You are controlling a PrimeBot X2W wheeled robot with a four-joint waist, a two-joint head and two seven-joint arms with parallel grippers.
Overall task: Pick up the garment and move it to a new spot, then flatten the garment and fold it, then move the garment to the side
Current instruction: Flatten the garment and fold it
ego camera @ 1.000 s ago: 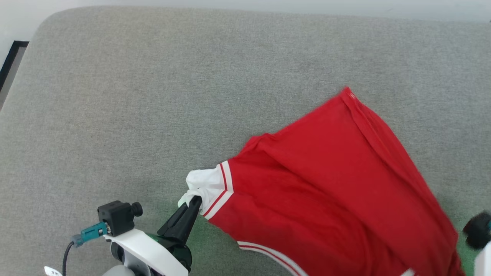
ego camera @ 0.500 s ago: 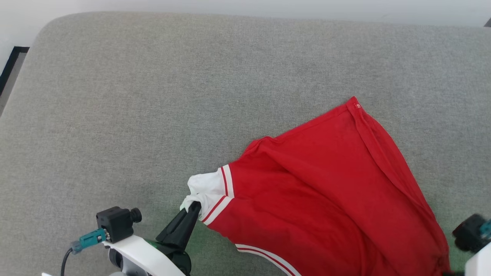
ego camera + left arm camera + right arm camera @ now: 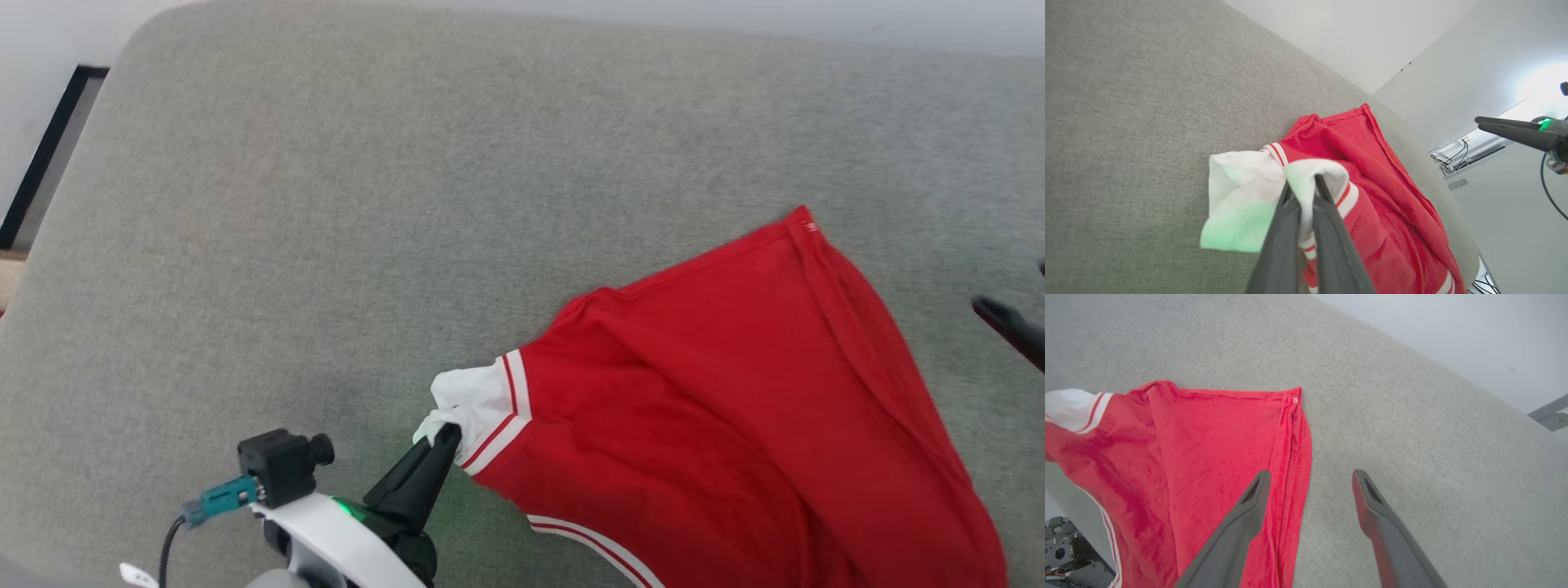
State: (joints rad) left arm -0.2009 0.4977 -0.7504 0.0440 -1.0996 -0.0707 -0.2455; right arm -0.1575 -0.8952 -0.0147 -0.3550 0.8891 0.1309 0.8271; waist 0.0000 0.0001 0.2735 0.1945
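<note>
The garment (image 3: pixel 735 408), a red shirt with a white sleeve and striped trim, lies spread over the lower right of the grey cushion (image 3: pixel 392 204), and its lower part runs off the view's bottom edge. My left gripper (image 3: pixel 447 433) is shut on the bunched white sleeve (image 3: pixel 1241 204), which is pinched between the fingertips in the left wrist view. My right gripper (image 3: pixel 1310 475) is open and holds nothing. It hovers over the garment's (image 3: pixel 1208 457) right hem, one finger above the cloth and the other above bare cushion. One of its dark fingers (image 3: pixel 1012 327) pokes in at the head view's right edge.
The cushion's rounded far-left corner drops off to a pale floor with a black strip (image 3: pixel 49 155). A white wall (image 3: pixel 1372 36) lies beyond the far edge. Bare grey fabric stretches left of the garment and behind it.
The head camera has shifted, so the whole picture sits further right. The right arm has left the lower right corner by the garment's end and now shows higher on the right edge. The cloth has settled flatter.
</note>
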